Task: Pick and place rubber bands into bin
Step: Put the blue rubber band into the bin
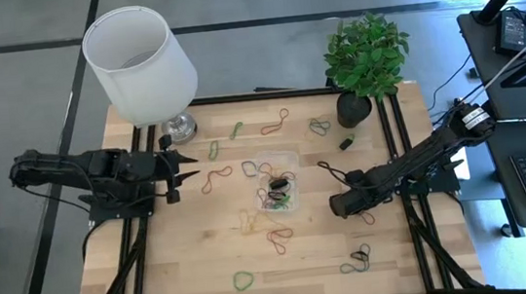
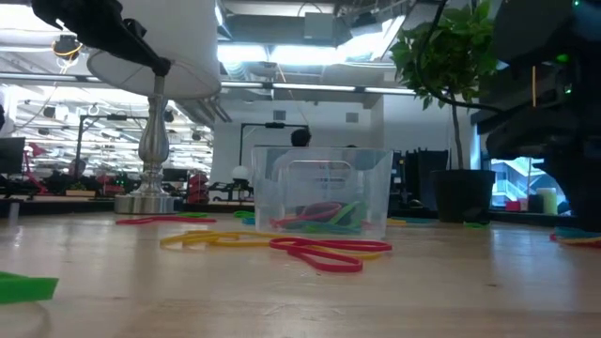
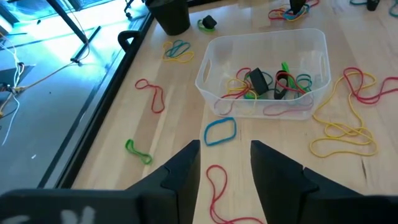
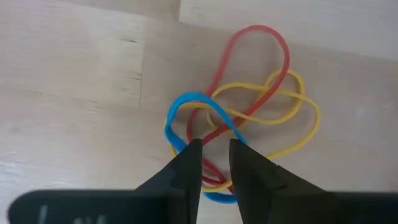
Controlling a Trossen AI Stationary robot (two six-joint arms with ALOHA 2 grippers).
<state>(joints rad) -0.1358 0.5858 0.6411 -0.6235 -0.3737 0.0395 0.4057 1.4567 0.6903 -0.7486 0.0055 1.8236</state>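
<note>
The clear bin [image 1: 289, 153] sits at the table's middle, with several rubber bands [image 3: 273, 84] and a dark piece inside; the low view shows its wall [image 2: 324, 192]. My right gripper [image 1: 340, 207] is down at the table right of the bin, over a tangle of blue, red and yellow bands [image 4: 249, 106]. Its fingers [image 4: 216, 149] are narrowly open, with blue and red strands running between the tips. My left gripper [image 1: 190, 169] hovers open left of the bin, and its wrist view shows the fingers [image 3: 225, 155] pointing toward it. My right gripper comes at the tangle from above, pointing down, its fingertips [image 4: 186, 165] astride the blue loop's [image 4: 180, 115] near side. The bands lie flat on the table. I cannot tell whether the fingers touch them.
A white lamp [image 1: 141, 62] stands at the far left and a potted plant [image 1: 354, 108] at the far right, with a small black block [image 1: 347, 142] near the pot. Loose bands lie scattered: green [image 1: 243, 280], yellow and red [image 1: 263, 225], a dark cluster [image 1: 358, 257].
</note>
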